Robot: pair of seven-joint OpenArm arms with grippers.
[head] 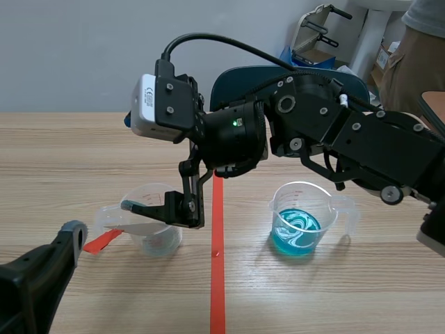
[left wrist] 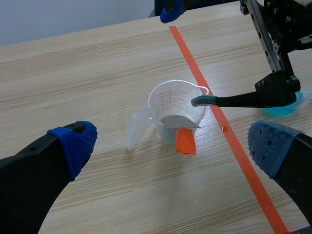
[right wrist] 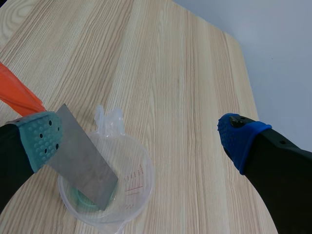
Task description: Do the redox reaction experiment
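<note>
A clear measuring cup (head: 149, 229) (left wrist: 170, 100) (right wrist: 134, 187) stands left of the tape line with a little pale liquid in its bottom. A grey metal strip (head: 142, 227) (left wrist: 178, 122) (right wrist: 80, 163) leans inside it, its orange end (head: 103, 241) (left wrist: 185, 141) sticking out over the rim. My right gripper (head: 132, 163) (right wrist: 141, 141) hangs open over this cup, the grey-green pad (left wrist: 202, 101) at the rim beside the strip. A second cup (head: 299, 226) holds blue liquid. My left gripper (left wrist: 173, 156) is open, high and short of the first cup.
An orange-red tape line (head: 217, 271) runs down the table between the two cups. A blue chair (head: 240, 76) stands behind the far edge. A person (head: 417, 49) stands at the back right. Bare wood lies along the near side.
</note>
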